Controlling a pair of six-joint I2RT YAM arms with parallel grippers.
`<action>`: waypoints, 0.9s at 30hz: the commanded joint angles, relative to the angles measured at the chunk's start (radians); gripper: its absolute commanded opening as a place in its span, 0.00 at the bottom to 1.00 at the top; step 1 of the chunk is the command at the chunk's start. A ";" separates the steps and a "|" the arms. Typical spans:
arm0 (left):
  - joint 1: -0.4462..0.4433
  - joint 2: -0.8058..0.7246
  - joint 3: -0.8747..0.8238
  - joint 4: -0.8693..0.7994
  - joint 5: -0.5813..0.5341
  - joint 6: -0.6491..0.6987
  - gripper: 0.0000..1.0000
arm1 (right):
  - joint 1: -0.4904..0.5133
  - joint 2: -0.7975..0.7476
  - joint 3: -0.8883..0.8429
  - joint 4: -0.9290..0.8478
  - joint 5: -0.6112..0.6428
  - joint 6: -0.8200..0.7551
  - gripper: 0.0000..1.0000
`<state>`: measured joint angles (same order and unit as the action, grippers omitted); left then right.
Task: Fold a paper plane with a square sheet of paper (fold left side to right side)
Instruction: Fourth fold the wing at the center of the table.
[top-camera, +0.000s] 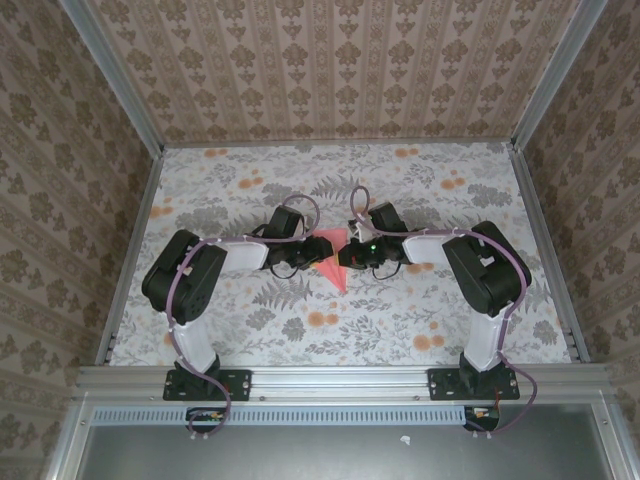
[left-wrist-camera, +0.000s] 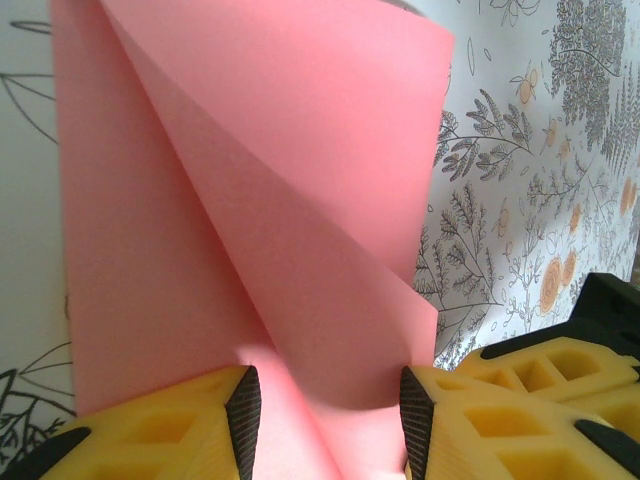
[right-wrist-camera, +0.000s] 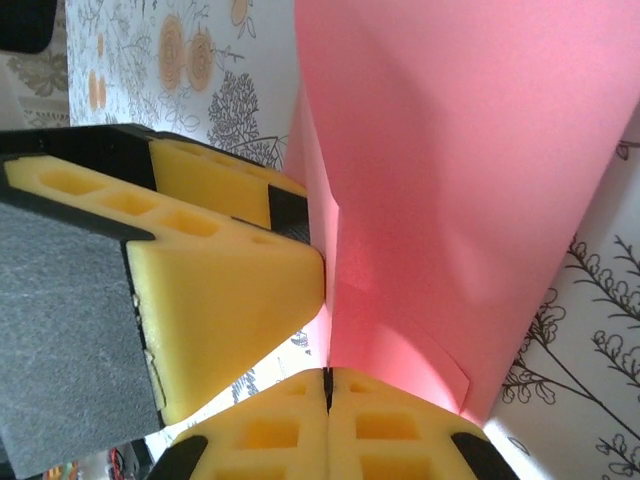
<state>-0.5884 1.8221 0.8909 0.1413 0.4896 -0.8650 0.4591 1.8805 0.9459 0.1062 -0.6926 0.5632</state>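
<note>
Left pincer (top-camera: 310, 255) and right pincer (top-camera: 345, 255) meet at a thin salmon-pink sheet of paper (top-camera: 337, 275), mid-frame on the grey flowery worktop (top-camera: 250, 320).
The left pincer's yellow foam fingers (left-wrist-camera: 150, 435) stand partly apart at the bottom of its view, with the paper running between them, one flap lifted and curved. From above, the paper's sharp tip points to the bottom of the frame. Low in its own view, the right pincer's yellow fingers (right-wrist-camera: 400, 435) are pressed tight together, pinching the paper's edge.

Floral table (top-camera: 250, 305), creased pink paper (top-camera: 334, 268) atop
</note>
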 joint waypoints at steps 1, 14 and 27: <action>-0.005 0.016 0.005 -0.054 -0.022 0.008 0.45 | 0.004 -0.002 0.013 -0.018 0.007 -0.009 0.00; -0.004 0.009 -0.003 -0.050 -0.025 0.006 0.45 | -0.017 -0.046 -0.050 -0.029 0.065 -0.003 0.00; -0.004 0.008 -0.002 -0.051 -0.023 0.006 0.45 | -0.019 -0.027 -0.044 -0.079 0.108 -0.012 0.00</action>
<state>-0.5884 1.8221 0.8909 0.1417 0.4896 -0.8646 0.4446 1.8565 0.9092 0.0685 -0.6075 0.5571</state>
